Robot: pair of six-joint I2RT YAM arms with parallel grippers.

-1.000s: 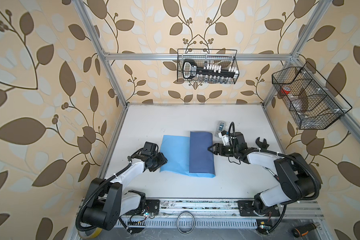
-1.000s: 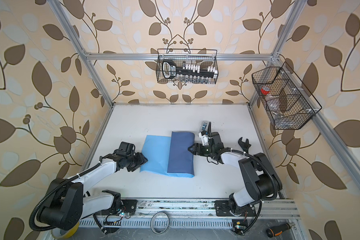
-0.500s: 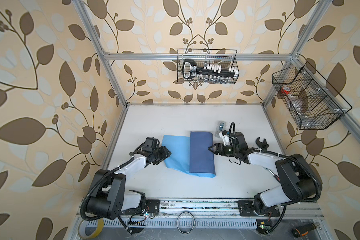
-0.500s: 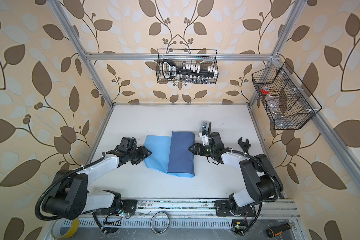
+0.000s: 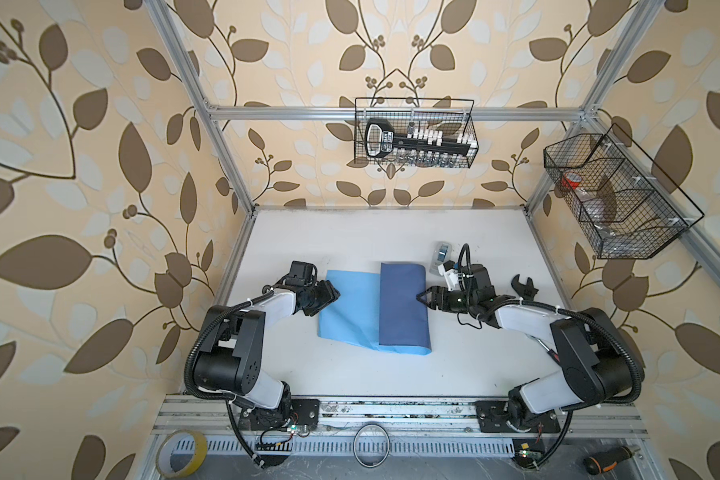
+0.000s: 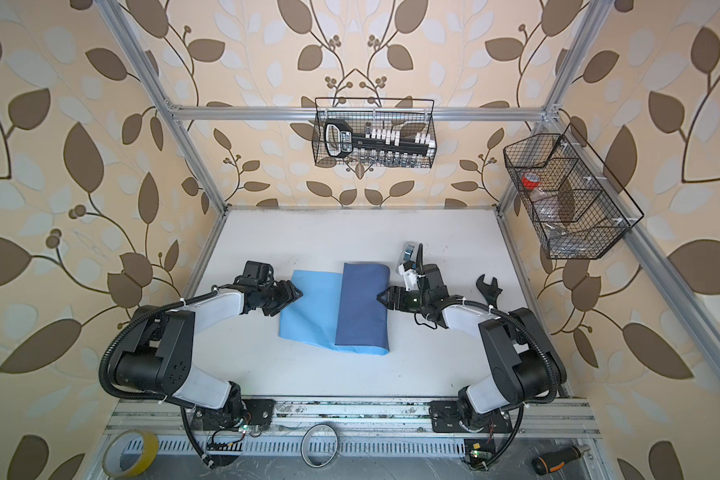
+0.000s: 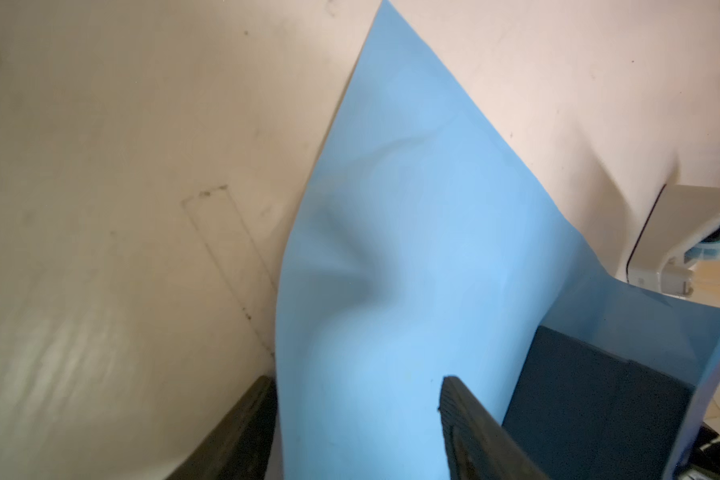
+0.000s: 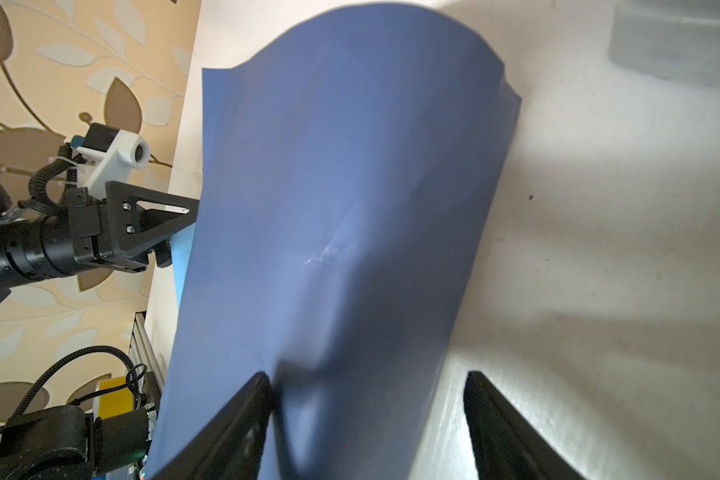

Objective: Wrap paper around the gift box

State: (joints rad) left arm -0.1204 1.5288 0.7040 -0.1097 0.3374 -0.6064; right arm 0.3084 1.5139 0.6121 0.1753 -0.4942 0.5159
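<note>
Nearest, along the front rail, found a yellow tape roll point(image 5: 181, 453), a metal ring point(image 5: 371, 441) and an orange-handled screwdriver point(image 5: 609, 457).

Further in, on the white table point(image 5: 350, 232), saw the paper point(image 5: 350, 307) lying sky-blue side up on the left, with a slate-blue flap point(image 5: 402, 307) folded over its right part. Caught the gift box point(image 7: 591, 399) only in the left wrist view, as a dark block tucked under that raised flap and resting on the sky-blue sheet; hidden beneath the flap in both top views.

Placed the left gripper point(image 5: 333, 296) at the paper's left edge. Found its jaws parted wide in the left wrist view point(image 7: 354, 386), straddling the sheet's edge and gripping nothing.

Placed the right gripper point(image 5: 421, 297) at the flap's right edge, about halfway along. Found its jaws spread wide too point(image 8: 366, 378), with 1 finger just beside the slate-blue surface; could not tell whether touching.

Beyond the right gripper, spotted a small grey tape dispenser point(image 5: 442, 254) near the flap's far corner and a black wrench point(image 5: 524, 286) off to the right.

Farthest, noted 2 wire baskets: 1 on the back rail point(image 5: 414, 101), 1 on the right wall point(image 5: 641, 237).
</note>
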